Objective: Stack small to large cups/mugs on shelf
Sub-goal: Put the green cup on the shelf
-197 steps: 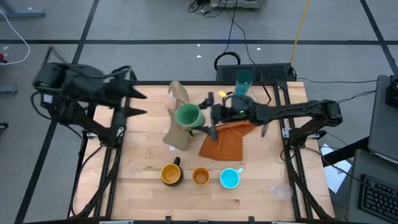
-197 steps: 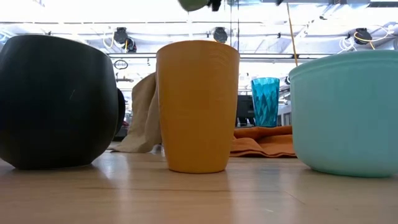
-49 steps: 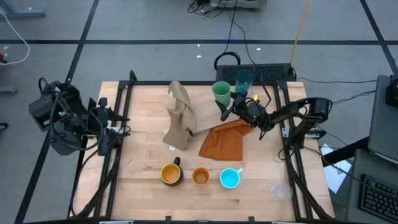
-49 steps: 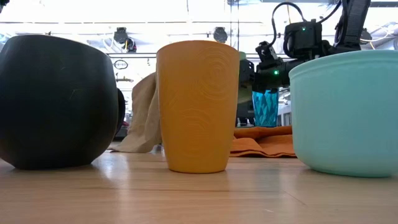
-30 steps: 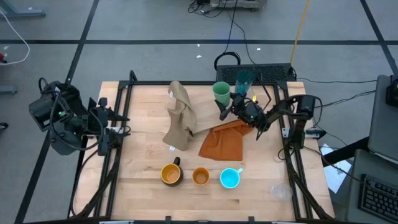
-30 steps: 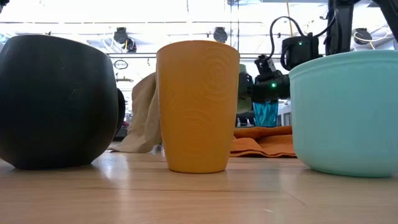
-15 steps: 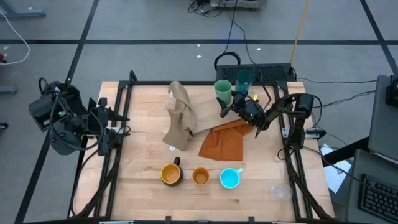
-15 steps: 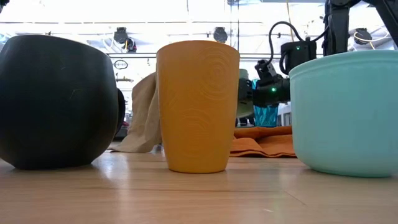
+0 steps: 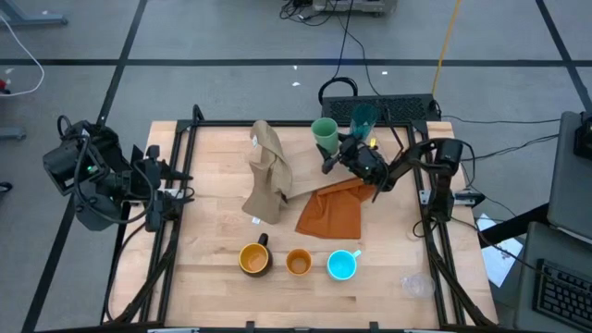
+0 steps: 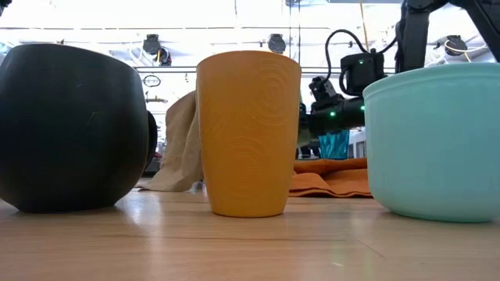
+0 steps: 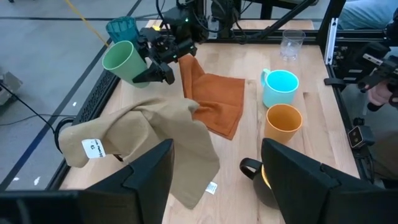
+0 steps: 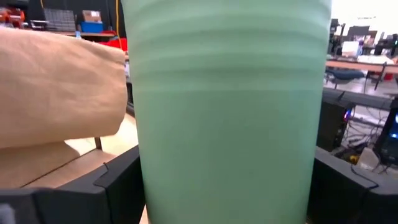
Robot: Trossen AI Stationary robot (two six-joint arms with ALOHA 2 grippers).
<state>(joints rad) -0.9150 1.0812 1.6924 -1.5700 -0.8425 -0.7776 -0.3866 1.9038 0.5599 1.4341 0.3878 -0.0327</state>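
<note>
My right gripper (image 9: 330, 148) is shut on the light green cup (image 9: 324, 132), near the table's far edge and just left of the tall teal tumbler (image 9: 363, 118). Along the near side stand the yellow mug (image 9: 254, 259), the small orange cup (image 9: 298, 263) and the cyan mug (image 9: 342, 265), each on its base. The clear glass (image 9: 416, 285) stands at the near right corner. My left gripper (image 11: 217, 180) is open beyond the table's left edge, touching nothing. The shelf is out of view. My right gripper pinches the light green cup's round wall (image 12: 230, 124) between its two fingers (image 12: 121, 186), one on each side, on the cup's lower half (image 11: 142, 73). The fingers come level from the table's right. The cup stands about upright, mouth up, lifted clear of the table.
A crumpled tan cloth (image 9: 268, 171) lies left of the held cup, and an orange cloth (image 9: 333, 208) lies just nearer than it. A black frame (image 9: 425, 199) runs along the table's sides.
My right gripper has gone toward the table's right and far side with the light green cup, which stays upright and clear of the table.
</note>
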